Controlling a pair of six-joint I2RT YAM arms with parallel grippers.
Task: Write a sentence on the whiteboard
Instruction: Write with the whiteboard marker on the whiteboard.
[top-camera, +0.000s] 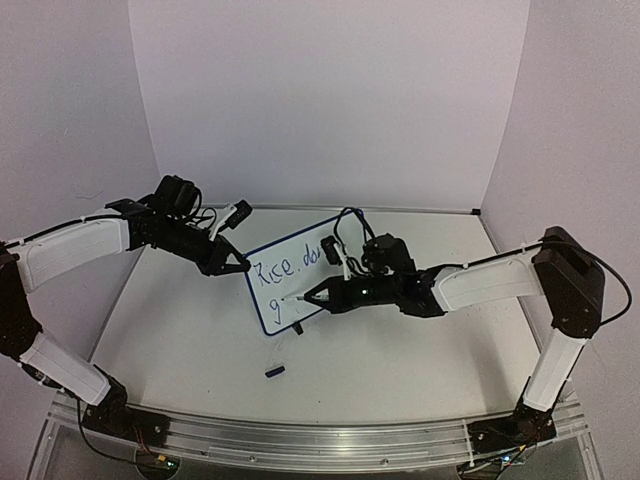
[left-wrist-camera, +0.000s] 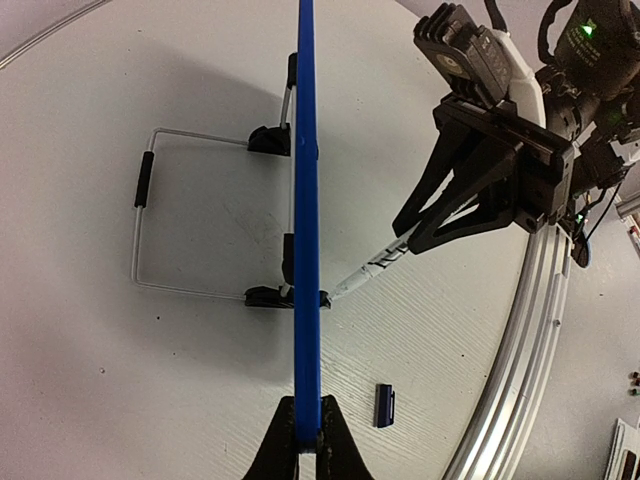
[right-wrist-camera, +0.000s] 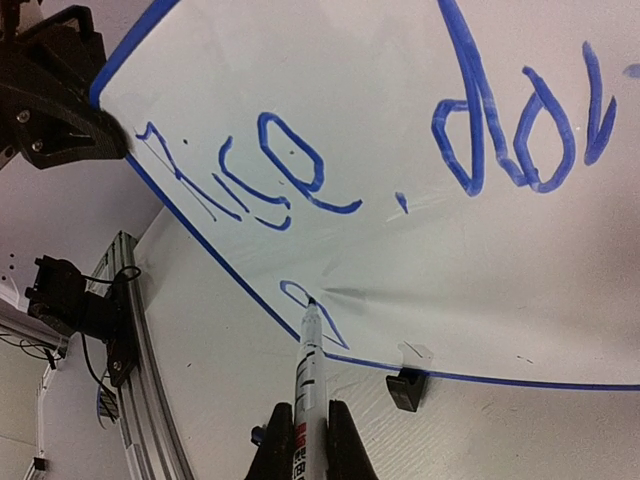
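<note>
whiteboard (top-camera: 290, 262) w/ thin blue frame (left-wrist-camera: 306, 200) gripped by left end effector (left-wrist-camera: 307, 410); right end effector (right-wrist-camera: 308, 415) grips marker (right-wrist-camera: 310, 365).

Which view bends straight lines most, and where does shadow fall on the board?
Right wrist view: the whiteboard frame bows less, and a faint shadow fans from the marker tip. Left wrist view: the table rail curves most. Top external view: soft, even light, no glare.

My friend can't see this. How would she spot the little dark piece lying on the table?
Start at the blue-framed white whiteboard standing mid-table. Just in front of its written face lies a small dark-blue oblong piece. It alone lies loose, with nothing holding it.
</note>
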